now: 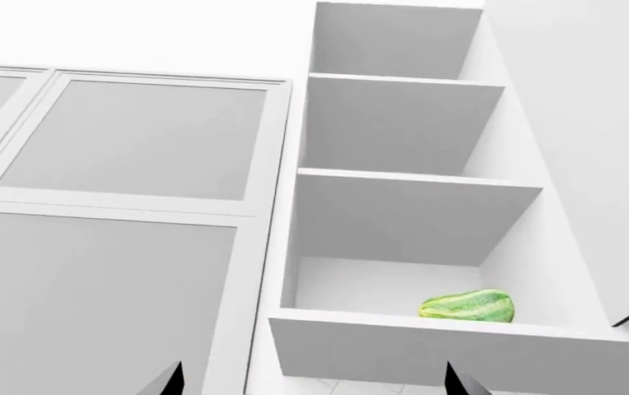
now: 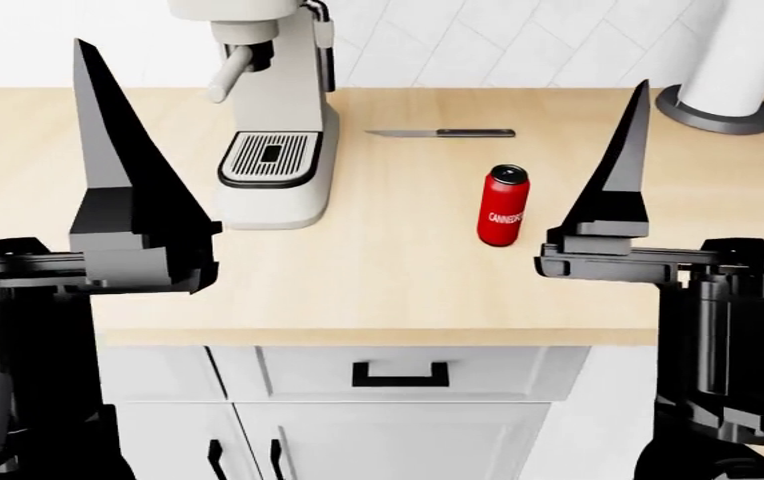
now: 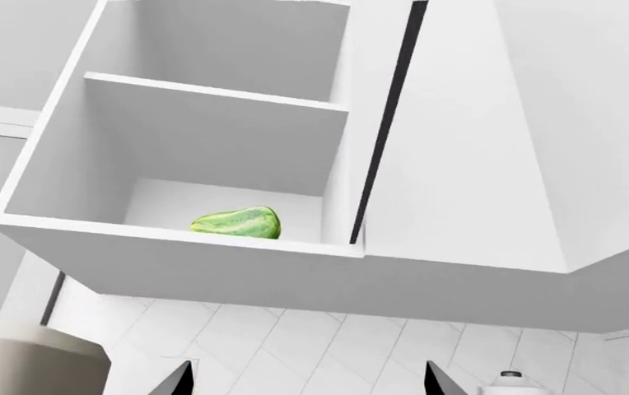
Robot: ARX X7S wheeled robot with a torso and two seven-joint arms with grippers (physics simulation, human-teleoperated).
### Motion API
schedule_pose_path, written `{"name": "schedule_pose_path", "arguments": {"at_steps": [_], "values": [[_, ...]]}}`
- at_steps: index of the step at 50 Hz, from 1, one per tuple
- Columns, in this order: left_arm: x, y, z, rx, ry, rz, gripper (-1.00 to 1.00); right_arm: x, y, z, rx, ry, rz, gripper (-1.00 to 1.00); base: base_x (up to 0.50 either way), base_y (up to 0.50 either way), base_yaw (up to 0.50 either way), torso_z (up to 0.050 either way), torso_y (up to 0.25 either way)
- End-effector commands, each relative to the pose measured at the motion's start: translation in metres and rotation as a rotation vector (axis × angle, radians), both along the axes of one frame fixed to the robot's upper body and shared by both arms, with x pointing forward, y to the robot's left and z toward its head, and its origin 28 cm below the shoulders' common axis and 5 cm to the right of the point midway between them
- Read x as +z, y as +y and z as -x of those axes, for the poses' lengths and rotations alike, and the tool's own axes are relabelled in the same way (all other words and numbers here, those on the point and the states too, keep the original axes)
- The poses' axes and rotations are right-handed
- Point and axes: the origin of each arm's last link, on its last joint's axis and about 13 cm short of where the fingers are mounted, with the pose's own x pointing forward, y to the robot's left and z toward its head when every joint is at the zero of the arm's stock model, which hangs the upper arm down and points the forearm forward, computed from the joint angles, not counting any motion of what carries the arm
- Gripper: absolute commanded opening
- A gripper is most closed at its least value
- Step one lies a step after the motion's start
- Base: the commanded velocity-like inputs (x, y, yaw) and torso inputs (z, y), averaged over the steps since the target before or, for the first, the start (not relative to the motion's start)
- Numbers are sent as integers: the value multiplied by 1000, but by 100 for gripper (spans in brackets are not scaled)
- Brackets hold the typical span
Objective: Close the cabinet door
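- Both grippers fill the foreground of the head view: the left gripper [image 2: 135,170] and the right gripper [image 2: 616,190] are raised above the counter's front edge, the left showing one dark pointed finger, the right two, the second cut off by the picture's right edge.
- From each wrist view two finger tips show set wide apart with nothing between them, so both pincers stand spread and hold nothing.
- Below them, the wooden counter [image 2: 396,280] carries a red can [image 2: 502,205] with white lettering down its side that seems to read "CANNERED"; the letters are too small to be sure.
- Behind the can lies a knife [image 2: 438,132], flat, near the tiled wall.
- Left of the can stands a white coffee machine [image 2: 275,120] with a slotted drip tray.
- A drawer with a black handle [image 2: 400,375] sits under the counter edge.
- Overhead, the wall cabinet [image 1: 403,206] stands open, its shelves bare but for a green vegetable [image 1: 468,305] on the lowest one.
- Its cabinet door [image 3: 463,140] is swung out to the right of the opening, well away from the frame.
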Motion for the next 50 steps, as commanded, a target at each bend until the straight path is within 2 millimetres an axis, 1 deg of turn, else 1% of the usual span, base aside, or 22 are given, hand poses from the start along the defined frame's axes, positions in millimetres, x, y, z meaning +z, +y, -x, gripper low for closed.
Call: {"name": "schedule_pose_path", "arguments": {"at_steps": [1, 28, 32, 42, 47, 50], "values": [[3, 0, 2, -3, -18, 0, 100, 1, -1, 2, 32, -10, -14, 100, 500, -203, 0, 0, 0], [4, 1, 2, -1, -22, 0, 100, -3, 0, 0, 65, -4, -23, 100, 500, -204, 0, 0, 1], [5, 1, 2, 0, -23, 1, 100, -5, 1, -1, 49, -12, -6, 100, 110, -11, 0, 0, 6], [5, 2, 2, 0, -24, 2, 100, -7, 2, -2, 78, 4, -5, 100, 12, 0, 0, 0, 0], [5, 2, 2, 1, -23, 2, 100, -7, 2, -3, 65, 6, -6, 100, 500, 0, 0, 0, 0], [5, 2, 2, 1, -23, 2, 100, -7, 2, -3, 68, 4, -3, 100, 40, 0, 0, 0, 4]]}}
